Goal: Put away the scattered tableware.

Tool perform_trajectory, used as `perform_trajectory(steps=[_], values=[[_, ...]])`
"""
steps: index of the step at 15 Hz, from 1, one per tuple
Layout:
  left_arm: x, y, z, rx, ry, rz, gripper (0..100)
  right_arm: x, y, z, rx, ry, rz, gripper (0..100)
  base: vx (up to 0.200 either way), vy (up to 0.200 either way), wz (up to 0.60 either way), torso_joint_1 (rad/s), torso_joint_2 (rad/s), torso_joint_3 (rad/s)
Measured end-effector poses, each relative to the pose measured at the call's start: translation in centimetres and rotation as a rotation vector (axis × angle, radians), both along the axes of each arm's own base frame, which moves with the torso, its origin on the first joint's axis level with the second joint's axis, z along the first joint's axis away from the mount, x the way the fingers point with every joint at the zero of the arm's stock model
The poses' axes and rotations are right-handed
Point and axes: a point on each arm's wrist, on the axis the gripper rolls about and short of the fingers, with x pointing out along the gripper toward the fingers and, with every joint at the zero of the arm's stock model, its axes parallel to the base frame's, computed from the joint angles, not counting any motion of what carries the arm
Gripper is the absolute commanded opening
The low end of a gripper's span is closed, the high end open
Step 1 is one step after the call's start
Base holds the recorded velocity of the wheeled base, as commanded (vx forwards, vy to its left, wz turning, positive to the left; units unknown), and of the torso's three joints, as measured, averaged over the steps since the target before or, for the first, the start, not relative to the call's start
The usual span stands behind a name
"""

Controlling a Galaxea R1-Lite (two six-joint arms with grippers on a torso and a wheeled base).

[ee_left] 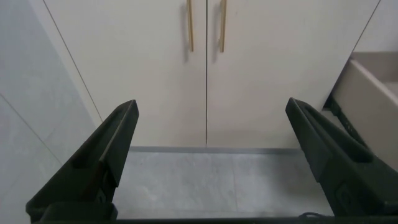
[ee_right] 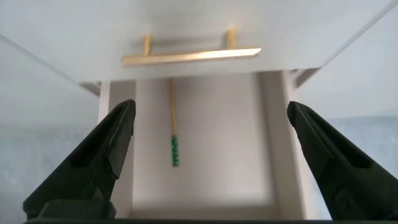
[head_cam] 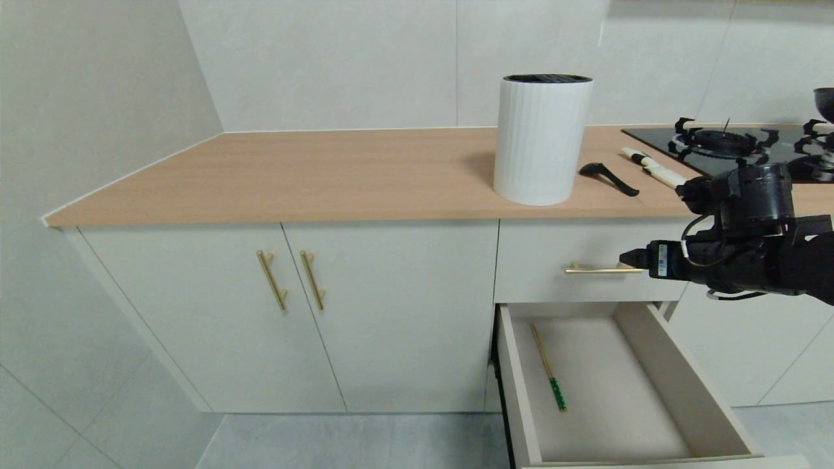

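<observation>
Chopsticks (head_cam: pixel 548 378) lie in the open lower drawer (head_cam: pixel 677 384), near its left wall and running front to back, so part of the tableware looks to be stowed already. Your right jaws hang in front of the closed upper drawer, close to its brass handle (head_cam: pixel 599 269), spread wide with nothing between them. Their wrist camera looks down into the open drawer, which fits an arm with nothing to carry just now. Your left jaws are also wide apart and empty. They are held low before the double cupboard doors (ee_left: pixel 261 62), well away from the work, likely so they do not crowd the drawer.

On the bench (head_cam: pixel 326 176) two pieces lie out: a black spoon (head_cam: pixel 609 177) and, just beside it toward the hob, a white-handled utensil (head_cam: pixel 651 169). I cannot tell whether that one is a knife. Both lie to the right of the tall white ribbed holder (head_cam: pixel 542 140), near the bench's front edge, with the gas hob (head_cam: pixel 723 140) behind them. For the next pick, I judge you must raise the right arm above the bench edge. The holder stands close to the spoon's bowl and the open drawer juts out below, so mind both.
</observation>
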Motion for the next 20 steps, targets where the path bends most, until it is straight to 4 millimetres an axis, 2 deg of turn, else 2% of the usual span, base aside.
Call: perform_trajectory(steps=[14, 18, 20], values=[[0.0, 0.0, 0.0, 0.0, 0.0, 0.0, 100, 0.4, 0.2, -0.8, -0.004, 0.024, 0.003, 100, 0.0, 0.0, 0.0, 0.212, -0.5, -0.287], [0.0, 0.0, 0.0, 0.0, 0.0, 0.0, 100, 0.7, 0.2, -1.0, -0.006, 0.026, 0.007, 100, 0.0, 0.0, 0.0, 0.089, -0.18, -0.094], [0.0, 0.0, 0.0, 0.0, 0.0, 0.0, 100, 2.0, 0.3, -0.7, -0.015, -0.041, 0.016, 100, 0.0, 0.0, 0.0, 0.0, 0.0, 0.0]])
